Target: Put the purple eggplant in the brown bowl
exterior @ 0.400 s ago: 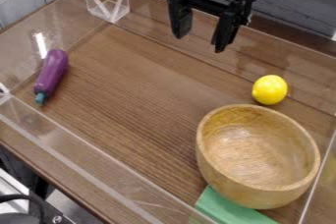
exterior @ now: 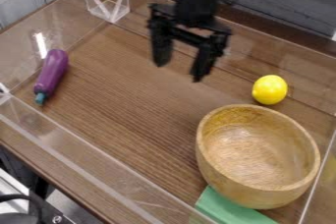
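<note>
- Approach stage: the gripper (exterior: 183, 59) hangs over mid-table, jaws apart and empty.
- The eggplant (exterior: 50, 74) lies far left, well apart from the bowl (exterior: 257, 155).
- Next, I'd say: swing left, drop over the eggplant, close.

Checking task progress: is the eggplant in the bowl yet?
No, the purple eggplant lies on the table at left, far from the empty brown bowl.

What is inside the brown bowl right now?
Nothing: the brown bowl shows only bare wood grain. The purple eggplant lies far off on the table. The bowl's near wall hides a little of its floor.
</note>
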### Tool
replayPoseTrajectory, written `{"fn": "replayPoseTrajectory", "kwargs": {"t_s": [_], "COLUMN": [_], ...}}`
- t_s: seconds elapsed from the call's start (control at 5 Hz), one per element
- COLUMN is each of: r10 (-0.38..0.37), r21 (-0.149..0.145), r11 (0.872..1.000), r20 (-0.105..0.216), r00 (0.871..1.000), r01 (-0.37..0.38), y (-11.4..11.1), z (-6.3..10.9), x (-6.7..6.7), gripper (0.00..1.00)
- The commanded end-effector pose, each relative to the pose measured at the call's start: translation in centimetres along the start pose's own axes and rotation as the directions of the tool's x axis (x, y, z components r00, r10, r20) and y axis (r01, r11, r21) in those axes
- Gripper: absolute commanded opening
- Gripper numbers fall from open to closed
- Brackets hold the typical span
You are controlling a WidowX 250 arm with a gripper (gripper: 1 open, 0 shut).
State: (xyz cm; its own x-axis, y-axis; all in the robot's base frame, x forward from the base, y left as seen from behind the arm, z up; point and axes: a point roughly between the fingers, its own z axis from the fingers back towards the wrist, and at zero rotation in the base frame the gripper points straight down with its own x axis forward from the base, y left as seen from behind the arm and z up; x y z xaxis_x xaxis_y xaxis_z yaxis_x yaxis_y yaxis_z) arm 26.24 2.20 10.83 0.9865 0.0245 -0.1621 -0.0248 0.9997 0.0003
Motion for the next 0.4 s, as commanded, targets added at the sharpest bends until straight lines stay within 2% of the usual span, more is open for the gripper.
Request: {"fn": "replayPoseTrajectory", "kwargs": {"t_s": [0.0, 0.2], "r10": [0.007, 0.03], "r21": [0.004, 0.009], "r11": [1.0, 0.999], "r20": [0.086, 0.101], "r00": [0.996, 0.994], "r01": [-0.007, -0.031], "y": [3.8, 7.4], "z": [1.9, 2.1], "x": [-1.7, -3.5], "gripper": [1.0, 1.0]}}
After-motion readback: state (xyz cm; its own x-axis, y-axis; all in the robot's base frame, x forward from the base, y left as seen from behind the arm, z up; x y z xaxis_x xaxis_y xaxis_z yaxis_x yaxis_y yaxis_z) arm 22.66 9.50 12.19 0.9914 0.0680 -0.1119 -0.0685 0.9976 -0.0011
